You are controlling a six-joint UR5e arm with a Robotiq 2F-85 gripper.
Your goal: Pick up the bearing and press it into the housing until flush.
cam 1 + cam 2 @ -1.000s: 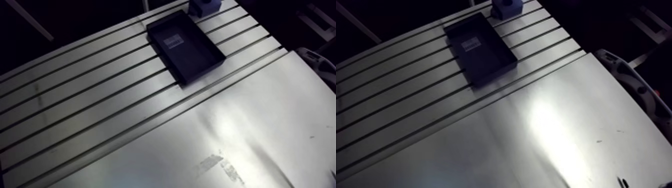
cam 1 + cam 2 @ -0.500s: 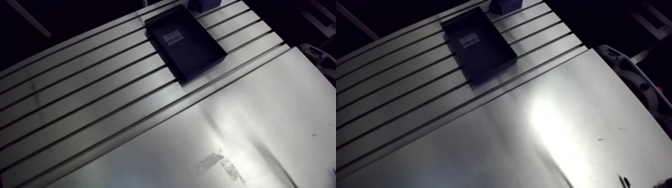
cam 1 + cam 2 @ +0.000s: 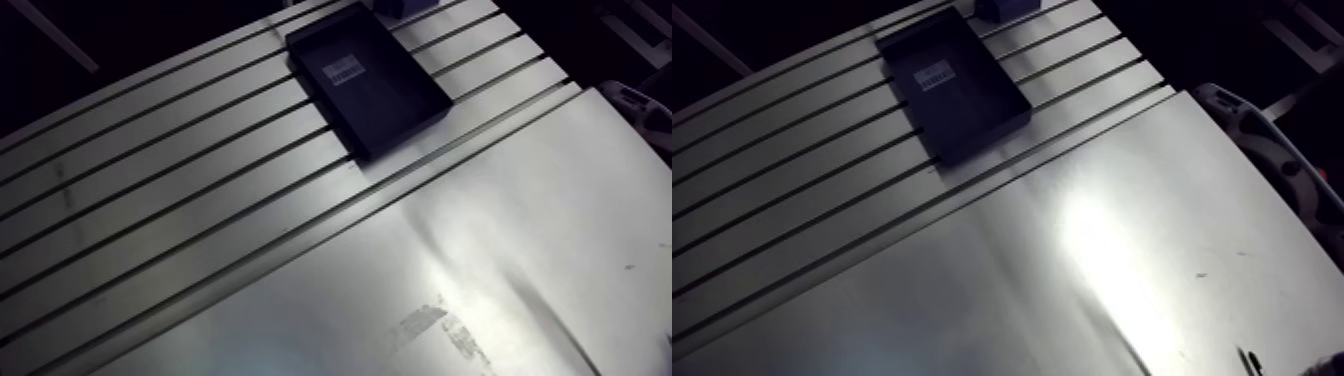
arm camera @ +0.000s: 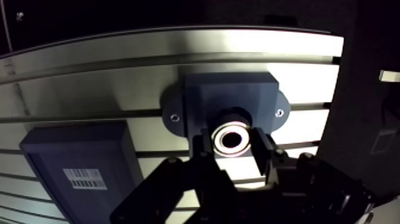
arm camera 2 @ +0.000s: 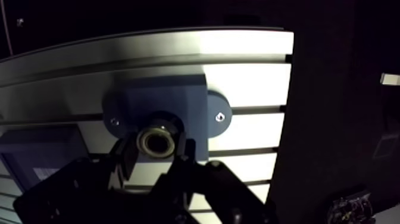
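Observation:
In the wrist view my gripper [image 4: 233, 143] is shut on the bearing [image 4: 221, 133], a bright metal ring held between the two dark fingers [image 4: 262, 149]. Straight ahead of it sits the housing [image 4: 229, 89], a dark blue block on a flange with a screw at each side. The ring hangs over the housing's dark round bore; I cannot tell whether they touch. In the arm view only a corner of the housing [image 3: 1007, 8] shows at the far edge, and the gripper is out of sight there.
A black shallow tray [image 3: 365, 78] with a white label lies on the slotted table beside the housing, also seen beside the gripper [image 4: 77, 155]. A smooth metal sheet [image 3: 500, 250] covers the near part of the table. A white rounded object [image 3: 1262, 140] sits at the right edge.
The whole arm view has shifted, so the camera moved: tray and housing now sit nearer the far edge of the picture. Nothing on the table has moved.

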